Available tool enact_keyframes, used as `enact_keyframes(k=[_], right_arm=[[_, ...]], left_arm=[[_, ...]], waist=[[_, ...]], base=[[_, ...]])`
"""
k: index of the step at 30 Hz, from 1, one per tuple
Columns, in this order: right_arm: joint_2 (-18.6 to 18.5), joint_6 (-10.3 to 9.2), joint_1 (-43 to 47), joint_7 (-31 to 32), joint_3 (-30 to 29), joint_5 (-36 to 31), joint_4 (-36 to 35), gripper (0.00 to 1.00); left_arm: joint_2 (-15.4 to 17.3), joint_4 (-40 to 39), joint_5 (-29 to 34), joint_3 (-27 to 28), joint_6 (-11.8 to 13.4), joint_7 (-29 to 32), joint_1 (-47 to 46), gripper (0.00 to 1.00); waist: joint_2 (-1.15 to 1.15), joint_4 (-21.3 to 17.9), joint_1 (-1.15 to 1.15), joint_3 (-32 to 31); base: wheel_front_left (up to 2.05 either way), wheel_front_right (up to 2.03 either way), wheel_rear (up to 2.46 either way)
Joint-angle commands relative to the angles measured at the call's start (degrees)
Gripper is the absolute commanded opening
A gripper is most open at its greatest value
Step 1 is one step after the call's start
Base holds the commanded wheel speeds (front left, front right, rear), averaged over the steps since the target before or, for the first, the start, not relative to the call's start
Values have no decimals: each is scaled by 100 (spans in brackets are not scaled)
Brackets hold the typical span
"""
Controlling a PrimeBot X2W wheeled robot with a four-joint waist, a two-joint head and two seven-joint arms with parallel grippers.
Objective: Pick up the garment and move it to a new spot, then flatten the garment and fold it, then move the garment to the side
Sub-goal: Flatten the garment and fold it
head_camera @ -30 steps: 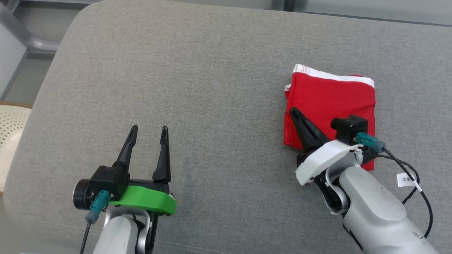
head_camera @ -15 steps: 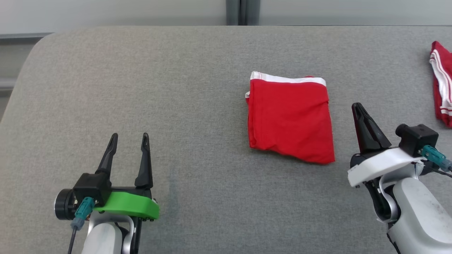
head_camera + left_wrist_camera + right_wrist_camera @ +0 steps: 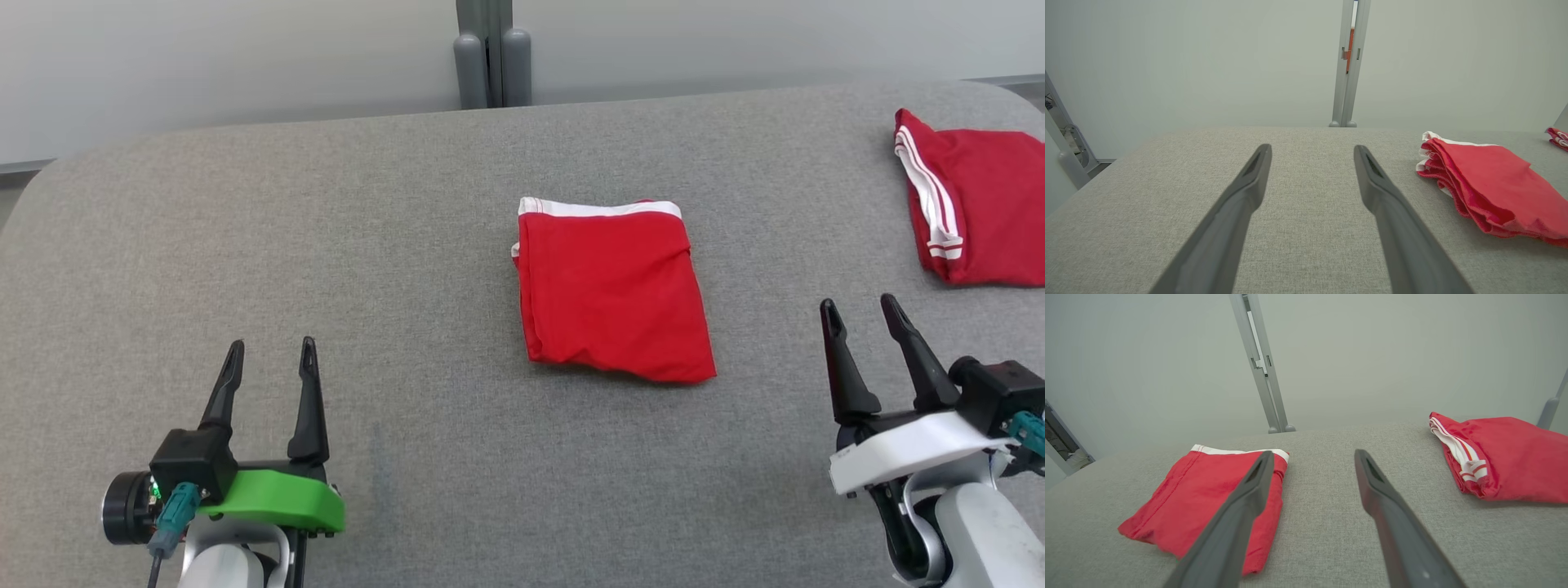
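- Found the red garment (image 3: 612,294) folded into a rectangle with its white band along the far edge, lying flat near the middle of the grey tabletop (image 3: 392,245).
- Noted the left gripper (image 3: 271,353) at the near left, spread wide and holding nothing, well apart from the garment.
- Noted the right gripper (image 3: 859,306) at the near right, also spread wide and empty, off the garment's right side without touching it.
- Spotted a red striped cloth (image 3: 980,212) at the far right of the tabletop, apart from the garment.
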Motion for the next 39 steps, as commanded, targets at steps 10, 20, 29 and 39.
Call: enact_keyframes(k=[10,20,29,39], right_arm=[[213,-1,598,-15,-204,-326,-207,100],[335,-1,723,-15,-195,-496,-152,100],[380,-1,777,-15,-212,-566,-140,100],[404,-1,816,-15,-235,-630,-222,100]], left_arm=[[21,-44,149,204,3,0,351,100],[22,-158,269,250,25,0,570,100],[30,-174,358,272,-19,1,613,100],[43,-197,391,325,-31,1,667,100]], waist=[[0,77,0,-276],[0,210,0,-499],[0,373,0,-600],[0,386,0,-612]], base=[[0,0,0],[0,0,0],[0,0,0],[0,0,0]])
